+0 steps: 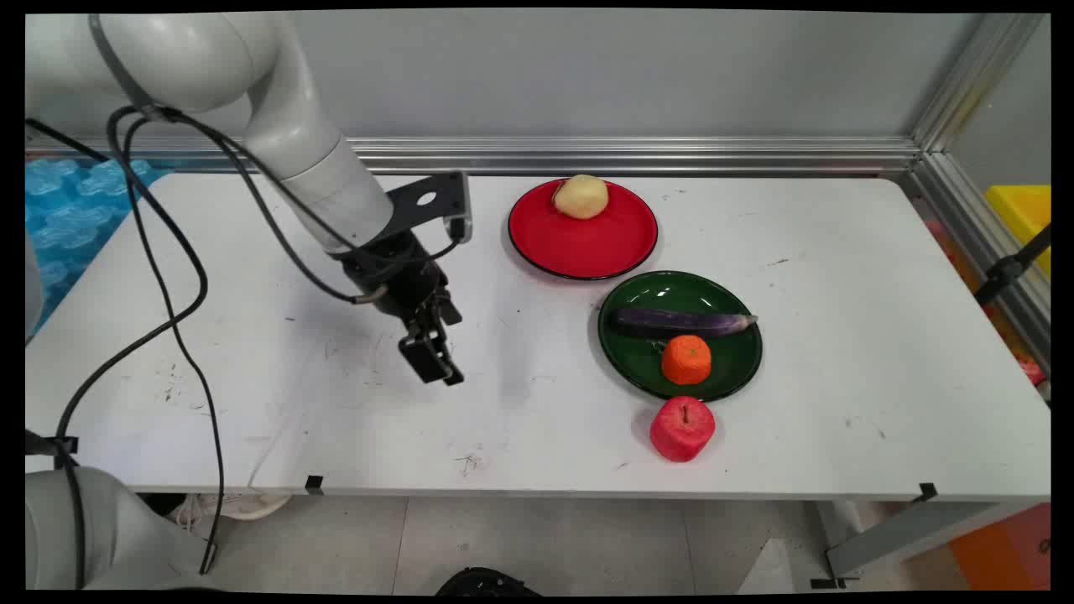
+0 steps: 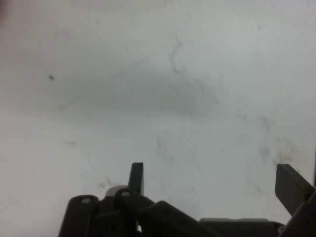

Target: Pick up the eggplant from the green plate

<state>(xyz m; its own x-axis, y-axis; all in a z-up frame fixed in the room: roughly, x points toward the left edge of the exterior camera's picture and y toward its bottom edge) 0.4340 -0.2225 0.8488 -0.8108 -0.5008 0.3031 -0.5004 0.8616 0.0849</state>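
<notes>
Over the left-middle of the table (image 1: pixel 839 352) hangs the gripper (image 1: pixel 435 362), pointing down and a touch toward the near edge, and its fingers (image 2: pixel 136 178) stand wide apart with nothing between them. The hand view shows only bare, scuffed white tabletop under it, one finger rising at bottom centre, the other at the bottom right corner. Nothing is touched down there; the gripper is above an open patch, its shadow lying just to the right. Black cables (image 1: pixel 168 285) loop down from the arm on the left and trail off past the near edge. Out to the right and farther back sits a red plate (image 1: pixel 587 243), and a pale yellow potato (image 1: pixel 581 196) rests at its far rim. Just near and right of that, almost touching it, is a green plate (image 1: pixel 646 369), carrying a purple eggplant (image 1: pixel 680 320) lying left to right across its middle, and an orange (image 1: pixel 686 359) sitting right beside the eggplant on the near side. Off the plate, just beside its near rim, a red apple (image 1: pixel 682 429) stands on the table itself, stem up. All of these are well apart from the gripper, the red plate being the closest of them.
</notes>
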